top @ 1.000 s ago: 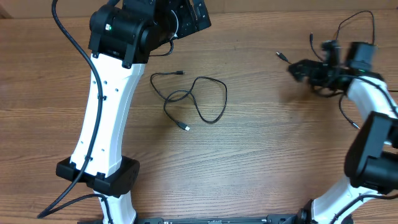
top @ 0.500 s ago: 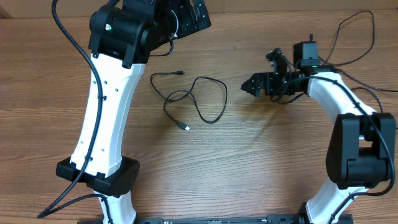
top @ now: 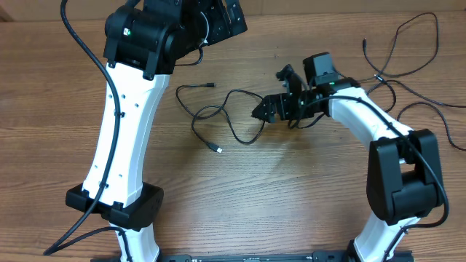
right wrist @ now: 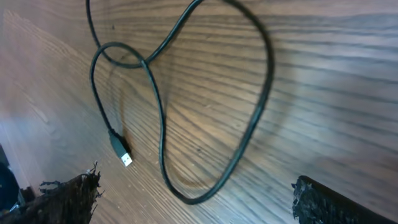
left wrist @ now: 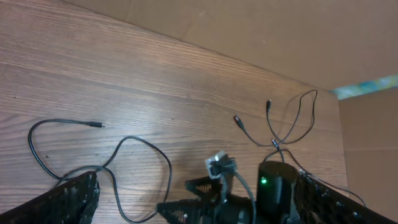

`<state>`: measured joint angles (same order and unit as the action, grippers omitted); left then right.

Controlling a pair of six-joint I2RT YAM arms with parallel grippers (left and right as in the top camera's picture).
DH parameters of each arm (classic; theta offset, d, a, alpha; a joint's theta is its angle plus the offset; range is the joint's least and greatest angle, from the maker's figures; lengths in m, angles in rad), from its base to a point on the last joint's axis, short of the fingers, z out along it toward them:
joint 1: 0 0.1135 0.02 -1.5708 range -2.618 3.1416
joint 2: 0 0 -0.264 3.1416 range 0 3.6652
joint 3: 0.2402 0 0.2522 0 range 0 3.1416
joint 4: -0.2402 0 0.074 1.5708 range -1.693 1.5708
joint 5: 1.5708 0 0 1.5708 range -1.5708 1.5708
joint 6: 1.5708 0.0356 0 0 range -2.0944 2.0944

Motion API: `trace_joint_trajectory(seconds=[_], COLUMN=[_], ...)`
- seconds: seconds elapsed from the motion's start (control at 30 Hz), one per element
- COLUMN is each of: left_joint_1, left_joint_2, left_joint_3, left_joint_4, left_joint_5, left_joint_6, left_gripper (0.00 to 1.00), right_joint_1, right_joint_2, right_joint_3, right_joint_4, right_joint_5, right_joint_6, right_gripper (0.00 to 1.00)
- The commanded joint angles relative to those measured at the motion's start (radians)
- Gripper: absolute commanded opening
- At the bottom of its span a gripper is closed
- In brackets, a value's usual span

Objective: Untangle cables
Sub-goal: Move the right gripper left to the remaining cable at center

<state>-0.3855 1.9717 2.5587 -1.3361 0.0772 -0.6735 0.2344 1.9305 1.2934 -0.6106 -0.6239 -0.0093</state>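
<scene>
Wooden tabletop: looped cable sprawls left-right, silver plug pointing lower-right.

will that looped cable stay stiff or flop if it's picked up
Probably floppy: the cable lies in loose curves crossing itself, so it should drape. Likely light, being thin. Pushed, it would probably deform rather than roll.

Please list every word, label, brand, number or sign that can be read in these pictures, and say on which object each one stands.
None can be read. The left arm, the right arm, the cables and the table show no legible word, number or brand.
The only marks are small green lights, one on each arm, and they carry no text.
</scene>
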Motion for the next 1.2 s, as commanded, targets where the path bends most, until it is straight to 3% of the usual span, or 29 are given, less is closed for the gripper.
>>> trace_joint_trajectory(seconds=[0.0, 0.13, 0.33, 1.17], left_joint_1=[0.006, 0.006, 0.006, 0.006], left_joint_2=[0.012, 0.012, 0.012, 0.012], left_joint_3=[0.001, 0.001, 0.001, 0.001], left_joint_4=[0.001, 0.001, 0.001, 0.001], left_joint_5=[-0.007, -0.007, -0.007, -0.007], left_joint_6=[0.023, 0.023, 0.023, 0.023], left_gripper=[1.0, 1.0, 0.99, 1.0], right_joint_1=[0.016, 0.028, 0.03, 0.119], right_joint_2=[0.014, 0.014, 0.014, 0.117], right_joint_3=[-0.021, -0.036, -0.046, -0.047], right_joint_4=[0.008, 0.024, 0.093, 0.161], right_joint_5=[0.006, 0.129, 0.126, 0.179], right_joint_6=[0.023, 0.098, 0.163, 0.223], right_gripper=[1.0, 1.0, 1.0, 0.82])
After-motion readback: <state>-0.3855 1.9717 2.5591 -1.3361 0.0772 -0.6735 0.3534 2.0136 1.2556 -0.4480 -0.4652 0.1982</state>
